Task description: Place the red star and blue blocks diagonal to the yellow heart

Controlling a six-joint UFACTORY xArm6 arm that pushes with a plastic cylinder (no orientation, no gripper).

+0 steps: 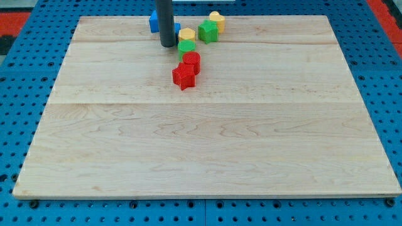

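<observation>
The red star lies left of the board's upper middle, touching a red cylinder above it. My rod comes down from the view's top; my tip rests just left of the yellow hexagon block. The rod hides most of the two blue blocks: a blue piece shows on its left and a sliver on its right. The yellow heart sits at the view's top, right of the cluster, touching a green block.
A green cylinder sits between the yellow hexagon and the red cylinder. The wooden board lies on a blue pegboard. The cluster is close to the board's top edge.
</observation>
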